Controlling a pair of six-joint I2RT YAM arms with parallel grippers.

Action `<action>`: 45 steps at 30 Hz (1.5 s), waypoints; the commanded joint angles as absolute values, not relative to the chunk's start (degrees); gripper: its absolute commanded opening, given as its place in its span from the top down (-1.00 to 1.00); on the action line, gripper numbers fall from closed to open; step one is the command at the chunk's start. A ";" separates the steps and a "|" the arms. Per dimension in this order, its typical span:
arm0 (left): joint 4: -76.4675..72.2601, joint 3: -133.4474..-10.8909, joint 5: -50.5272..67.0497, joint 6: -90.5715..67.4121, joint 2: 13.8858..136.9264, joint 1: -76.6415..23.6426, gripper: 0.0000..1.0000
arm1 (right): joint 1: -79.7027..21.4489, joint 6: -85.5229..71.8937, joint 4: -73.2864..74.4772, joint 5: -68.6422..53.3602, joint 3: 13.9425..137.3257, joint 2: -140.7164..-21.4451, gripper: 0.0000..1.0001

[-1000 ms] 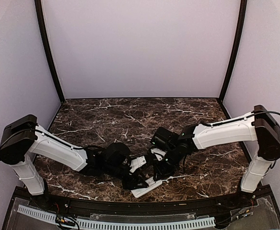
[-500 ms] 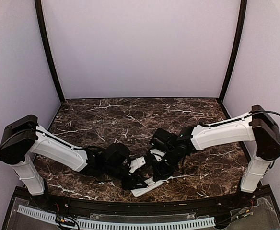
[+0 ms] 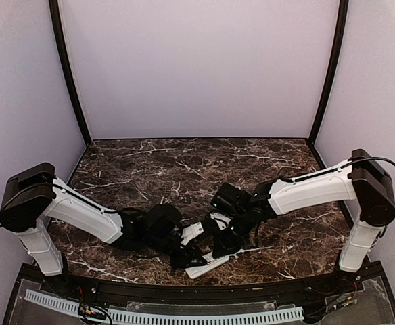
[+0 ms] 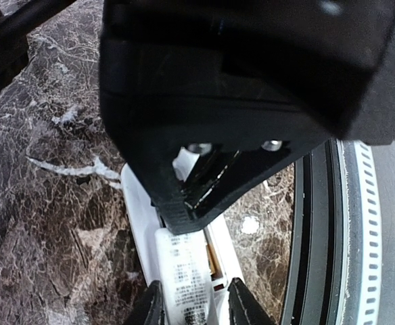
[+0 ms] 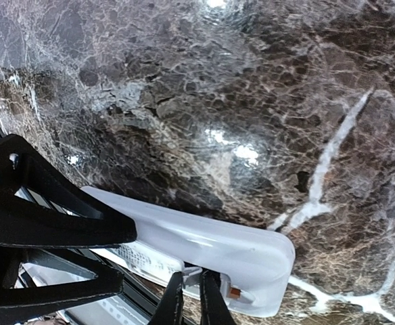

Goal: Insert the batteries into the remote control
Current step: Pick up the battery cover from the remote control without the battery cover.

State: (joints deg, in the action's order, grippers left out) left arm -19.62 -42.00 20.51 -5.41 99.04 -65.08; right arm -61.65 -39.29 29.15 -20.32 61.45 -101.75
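The white remote control (image 3: 204, 266) lies back up near the table's front edge (image 4: 135, 217) (image 5: 211, 240). A white labelled battery rests along its recess, with a brass contact showing beside it. My left gripper (image 3: 192, 257) (image 4: 194, 305) straddles the remote's end, a finger against each side. My right gripper (image 3: 219, 249) (image 5: 192, 284) comes in from the other side, its jaws almost together at the battery's end.
The dark marble table (image 3: 184, 169) stretches back to pale walls. A black rail and a white slotted strip (image 4: 360, 203) (image 3: 184, 315) run just beyond the remote's near side. The two grippers crowd each other over the remote.
Both grippers' jaws have narrowed. The right arm has eased slightly left and down onto the remote. The remote stays where it was.
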 commanded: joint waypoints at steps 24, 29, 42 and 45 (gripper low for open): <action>-5.36 -41.83 28.49 -12.49 92.30 -60.92 -0.03 | -63.12 -38.54 23.75 -18.56 58.98 -102.54 1.00; -6.91 -41.30 29.15 -12.95 92.73 -60.77 0.00 | -63.19 -37.06 22.59 -18.73 58.62 -101.26 1.00; -7.20 -42.18 32.37 -13.01 96.23 -60.47 0.28 | -63.08 -34.81 20.11 -19.51 57.20 -98.85 1.00; -7.51 -42.54 33.25 -13.04 97.31 -60.51 0.35 | -63.09 -34.90 19.16 -19.73 56.72 -98.09 1.00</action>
